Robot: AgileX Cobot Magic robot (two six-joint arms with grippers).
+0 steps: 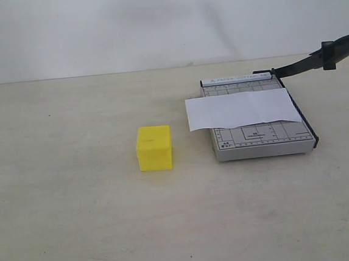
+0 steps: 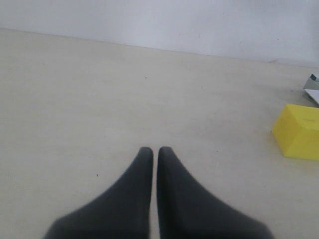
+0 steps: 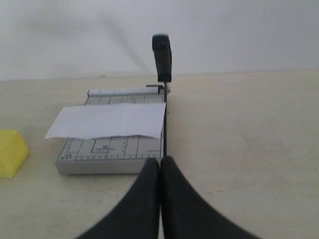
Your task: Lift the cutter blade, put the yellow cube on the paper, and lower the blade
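Note:
The yellow cube [image 1: 154,147] stands on the table, left of the grey cutter base [image 1: 264,141]. A white paper [image 1: 243,109] lies across the base and overhangs its left edge. The cutter blade [image 1: 321,56] is raised, slanting up to the right from its hinge at the base's far corner; the right wrist view shows its handle [image 3: 162,55] standing high. My left gripper [image 2: 155,149] is shut on nothing, with the cube [image 2: 299,132] off to one side. My right gripper [image 3: 160,159] is shut and empty, just short of the base's near edge [image 3: 107,167]. Neither gripper shows in the exterior view.
A pale wall [image 1: 153,22] rises behind the beige table [image 1: 65,207]. In the left wrist view a corner of the cutter [image 2: 313,87] peeks in beyond the cube.

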